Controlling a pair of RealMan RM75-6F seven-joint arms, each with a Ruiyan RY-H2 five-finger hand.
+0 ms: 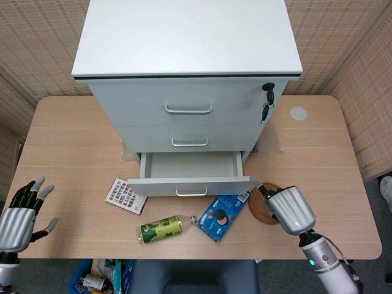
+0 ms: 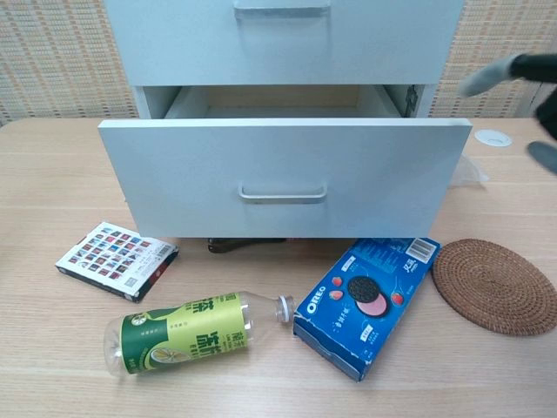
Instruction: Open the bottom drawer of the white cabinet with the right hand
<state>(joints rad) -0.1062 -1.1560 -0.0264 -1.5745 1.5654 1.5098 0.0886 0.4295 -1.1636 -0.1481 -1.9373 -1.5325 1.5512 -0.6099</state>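
The white cabinet (image 1: 187, 40) stands at the back of the table. Its bottom drawer (image 1: 191, 182) is pulled out, and its inside shows nothing. The metal handle (image 2: 283, 193) on the drawer front (image 2: 174, 174) is free. My right hand (image 1: 292, 209) hangs off to the right of the drawer, over the woven coaster, holding nothing. One finger points toward the drawer's right corner. In the chest view only blurred fingertips (image 2: 492, 73) of that hand show at the right edge, spread apart. My left hand (image 1: 21, 215) rests open at the table's lower left.
A blue Oreo box (image 2: 370, 303) and a green bottle (image 2: 187, 335) lie in front of the drawer. A patterned card box (image 2: 117, 259) lies to the left, a round woven coaster (image 2: 496, 286) to the right. Keys (image 1: 267, 101) hang from the top drawer's lock.
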